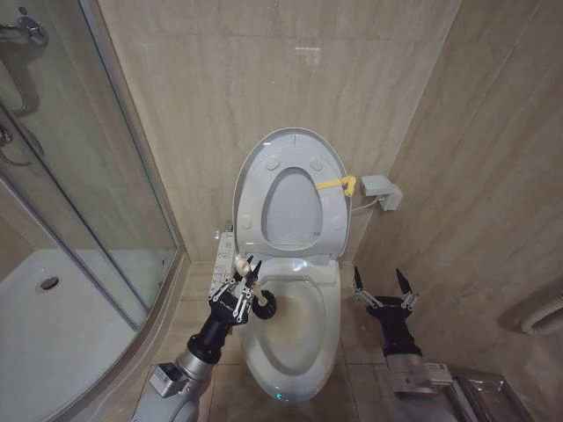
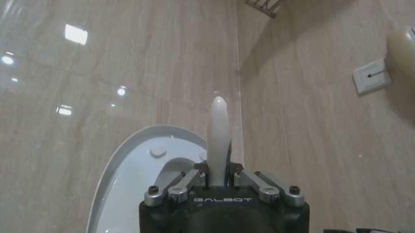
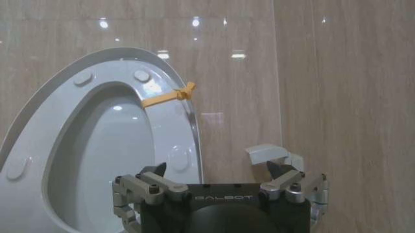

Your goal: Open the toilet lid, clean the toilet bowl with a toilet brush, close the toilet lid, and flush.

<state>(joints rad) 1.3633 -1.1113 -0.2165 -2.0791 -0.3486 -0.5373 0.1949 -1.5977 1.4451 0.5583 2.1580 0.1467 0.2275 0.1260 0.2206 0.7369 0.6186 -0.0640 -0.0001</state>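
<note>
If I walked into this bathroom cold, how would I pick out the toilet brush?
Start at the white ceramic toilet bowl against the beige tiled wall, its white oval plastic toilet lid raised. At the bowl's left rim, the black left gripper is shut on the toilet brush: a thin white stick handle ending in a small dark bristle head over the rim. The long white button panel beside it lies flat and bears no bristles.

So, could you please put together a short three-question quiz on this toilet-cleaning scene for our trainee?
1. True or false: the toilet lid stands raised against the wall.
2. Which gripper holds the toilet brush: A) left gripper B) right gripper?
3. Fill in: the brush's dark head is at the rim of the toilet ____.

Key: 1 true; 2 A; 3 bowl.
</note>
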